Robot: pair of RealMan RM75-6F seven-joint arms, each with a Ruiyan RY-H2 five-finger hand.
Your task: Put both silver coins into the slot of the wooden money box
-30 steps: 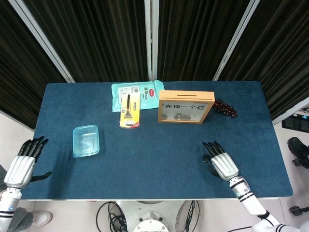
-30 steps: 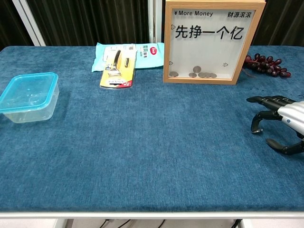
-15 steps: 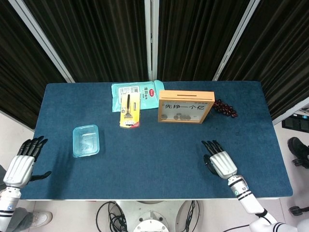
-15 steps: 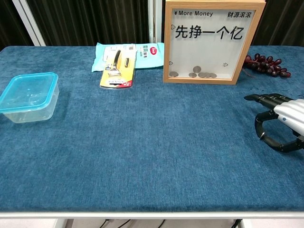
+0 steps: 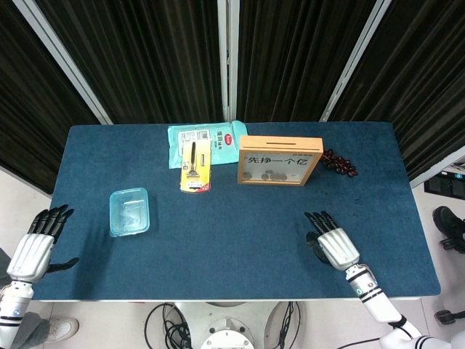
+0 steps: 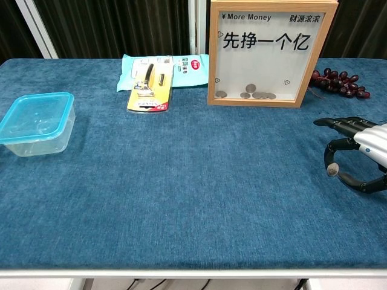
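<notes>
— Closed thumb and finger of right hand [image 6: 358,152] since half a second before, pinching silver coin [image 6: 331,170].
— Left hand [image 5: 30,251]?
— Spread wide, holding nothing. Spotted wooden money box [image 5: 280,143] at eleven o'clock of coin.

Two views of one table [image 5: 240,218]
The whole tabletop is seen steeply from above; from low at the near edge, the money box [image 6: 270,53] is faced closely, and shown in both
</notes>
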